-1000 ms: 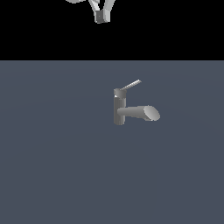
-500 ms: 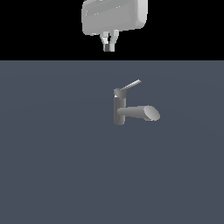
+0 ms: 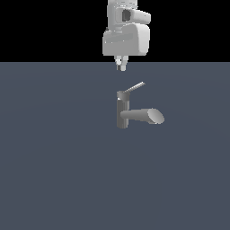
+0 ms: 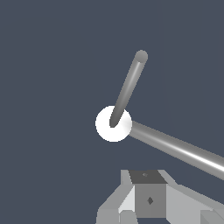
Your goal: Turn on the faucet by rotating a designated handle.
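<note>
The grey faucet [image 3: 122, 114] stands upright on the dark floor, its thick spout [image 3: 146, 116] pointing to the exterior view's right. The thin light-grey handle [image 3: 134, 87] slants up from the post's cap toward that same side. My gripper [image 3: 121, 66] hangs straight above the post, a short gap over the cap, touching nothing; its fingers look pressed together with nothing between them. From above, the wrist view shows the white cap [image 4: 104, 129], the handle [image 4: 127, 87] and the spout [image 4: 175, 148], with my gripper [image 4: 148, 183] beside the cap.
A flat dark blue-grey floor [image 3: 54, 170] stretches all around the faucet. Nothing else stands on it. Behind it the background is black.
The arm has come down from the exterior view's top edge and shifted a little to that view's right, so the gripper now hangs just above the faucet post. The faucet has not moved.
</note>
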